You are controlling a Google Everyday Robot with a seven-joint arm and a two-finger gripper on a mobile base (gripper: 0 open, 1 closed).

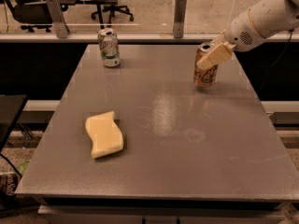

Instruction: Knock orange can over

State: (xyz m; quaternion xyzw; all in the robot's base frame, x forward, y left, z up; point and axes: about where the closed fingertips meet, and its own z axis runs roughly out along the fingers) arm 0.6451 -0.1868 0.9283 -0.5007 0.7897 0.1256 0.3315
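Observation:
The orange can is held just above the grey table near the far right, leaning slightly to the left. It has an orange-gold body with pale lettering and a silver top. My gripper comes in from the upper right on a white arm. Its pale fingers grip the upper part of the can.
A white and green can stands upright at the far left of the table. A yellow sponge lies at the front left. A low glass rail with metal posts runs behind the table. Office chairs stand beyond it.

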